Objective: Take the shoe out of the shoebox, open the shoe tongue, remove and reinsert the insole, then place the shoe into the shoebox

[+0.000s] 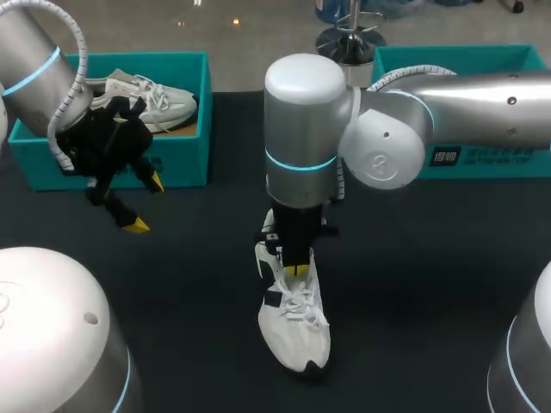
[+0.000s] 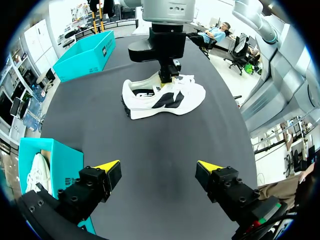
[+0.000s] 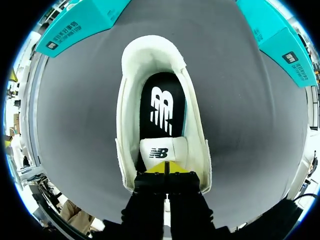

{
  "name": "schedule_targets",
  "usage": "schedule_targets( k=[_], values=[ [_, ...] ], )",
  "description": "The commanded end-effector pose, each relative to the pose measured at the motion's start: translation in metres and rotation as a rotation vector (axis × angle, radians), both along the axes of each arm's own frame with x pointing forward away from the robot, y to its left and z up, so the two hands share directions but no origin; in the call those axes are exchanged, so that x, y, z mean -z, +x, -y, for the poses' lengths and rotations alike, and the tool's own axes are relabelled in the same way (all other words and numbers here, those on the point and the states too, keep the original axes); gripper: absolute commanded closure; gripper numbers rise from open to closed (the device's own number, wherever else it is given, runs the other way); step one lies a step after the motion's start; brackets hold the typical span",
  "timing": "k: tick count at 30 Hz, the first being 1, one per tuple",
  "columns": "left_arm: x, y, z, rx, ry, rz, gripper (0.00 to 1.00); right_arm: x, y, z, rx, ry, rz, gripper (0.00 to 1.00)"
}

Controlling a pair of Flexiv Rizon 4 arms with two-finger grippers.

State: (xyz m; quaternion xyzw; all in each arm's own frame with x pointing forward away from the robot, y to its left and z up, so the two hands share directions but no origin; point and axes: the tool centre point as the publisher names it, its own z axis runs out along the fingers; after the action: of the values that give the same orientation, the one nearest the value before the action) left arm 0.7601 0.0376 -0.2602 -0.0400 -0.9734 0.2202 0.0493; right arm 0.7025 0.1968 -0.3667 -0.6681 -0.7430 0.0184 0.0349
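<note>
Soft fabric tongue [image 3: 163, 151] of the light shoe [image 1: 293, 318] was pinched at its tip between fingers of the right gripper [image 3: 169, 167]; the left gripper [image 2: 159, 166] was spread, empty.

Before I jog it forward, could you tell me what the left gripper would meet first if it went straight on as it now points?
Probably the table, just short of the shoe; the left gripper is open and angled down. Depth is unclear, so it might reach the shoe.

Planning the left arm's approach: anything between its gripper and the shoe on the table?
Nothing lies between the left gripper and the shoe; bare table only. The right gripper sits at the shoe's tongue.
</note>
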Motion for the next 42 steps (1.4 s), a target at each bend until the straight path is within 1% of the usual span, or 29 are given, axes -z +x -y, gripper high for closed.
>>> schedule_targets(
  k=[1, 2, 3, 4, 6, 7, 8, 9, 11, 13, 14, 15, 16, 18, 19, 34, 36, 37, 39, 40, 41, 42],
  values=[
    [0.000, 0.000, 0.000, 0.000, 0.002, 0.000, 0.00, -0.014, -0.001, -0.005, -0.001, -0.016, 0.052, 1.00],
    [0.000, 0.000, 0.000, 0.000, 0.002, 0.000, 0.00, -0.018, 0.000, -0.004, -0.005, -0.009, 0.071, 1.00],
    [0.000, 0.000, 0.000, 0.000, 0.002, 0.000, 0.00, -0.031, 0.000, -0.008, -0.028, -0.009, 0.098, 1.00],
    [0.000, 0.000, 0.000, 0.000, 0.002, 0.000, 0.00, -0.037, 0.001, -0.009, -0.046, -0.004, 0.117, 1.00],
    [0.000, 0.000, 0.000, 0.000, 0.002, 0.000, 0.00, -0.052, 0.005, -0.012, -0.113, 0.049, 0.174, 1.00],
    [0.000, 0.000, 0.000, 0.000, 0.002, 0.000, 0.00, -0.058, 0.008, -0.014, -0.167, 0.046, 0.192, 1.00],
    [0.000, 0.000, 0.000, 0.000, 0.002, 0.000, 0.00, -0.065, 0.012, -0.017, -0.255, 0.059, 0.219, 1.00],
    [0.000, 0.000, 0.000, 0.000, 0.002, 0.000, 0.00, -0.069, 0.015, -0.021, -0.330, 0.060, 0.224, 1.00],
    [0.000, 0.000, 0.000, 0.000, 0.002, 0.000, 0.00, -0.075, 0.023, -0.023, -0.492, 0.087, 0.261, 1.00],
    [0.000, 0.000, 0.000, 0.000, 0.002, 0.000, 0.00, -0.078, 0.029, -0.022, -0.573, 0.121, 0.254, 1.00],
    [0.000, 0.000, 0.000, 0.000, 0.002, 0.000, 0.00, -0.081, 0.033, -0.021, -0.625, 0.119, 0.272, 1.00],
    [0.000, 0.000, 0.000, 0.000, 0.002, 0.000, 0.00, -0.085, 0.037, -0.020, -0.701, 0.100, 0.265, 1.00],
    [0.000, 0.000, 0.000, 0.000, 0.002, 0.000, 0.00, -0.087, 0.039, -0.021, -0.750, 0.093, 0.234, 1.00],
    [0.000, 0.000, 0.000, 0.000, 0.002, 0.000, 0.00, -0.085, 0.044, -0.022, -0.782, 0.065, 0.122, 0.98],
    [0.000, 0.000, 0.000, 0.000, 0.002, 0.000, 0.00, -0.085, 0.044, -0.022, -0.782, 0.065, 0.122, 0.00],
    [0.000, 0.000, 0.000, 0.000, 0.002, 0.000, 0.00, -0.085, 0.044, -0.022, -0.782, 0.065, 0.122, 0.00],
    [0.000, 0.000, 0.000, 0.000, 0.002, 0.000, 0.00, -0.085, 0.050, -0.021, -0.904, -0.010, 0.120, 0.00],
    [0.000, 0.000, 0.000, 0.000, 0.002, 0.000, 0.00, -0.085, 0.051, -0.020, -0.951, -0.009, 0.152, 0.00],
    [0.000, 0.000, 0.000, 0.000, 0.002, 0.000, 0.00, -0.080, 0.055, -0.017, -1.021, -0.004, 0.184, 0.00],
    [0.000, 0.000, 0.000, 0.000, 0.002, 0.000, 0.00, -0.078, 0.057, -0.017, -1.082, 0.012, 0.216, 0.00],
    [0.000, 0.000, 0.000, 0.000, 0.002, 0.000, 0.00, -0.075, 0.059, -0.016, -1.118, 0.027, 0.210, 0.00],
    [0.000, 0.000, 0.000, 0.000, 0.002, 0.000, 0.00, -0.074, 0.060, -0.015, -1.155, 0.035, 0.229, 0.00]
  ],
)
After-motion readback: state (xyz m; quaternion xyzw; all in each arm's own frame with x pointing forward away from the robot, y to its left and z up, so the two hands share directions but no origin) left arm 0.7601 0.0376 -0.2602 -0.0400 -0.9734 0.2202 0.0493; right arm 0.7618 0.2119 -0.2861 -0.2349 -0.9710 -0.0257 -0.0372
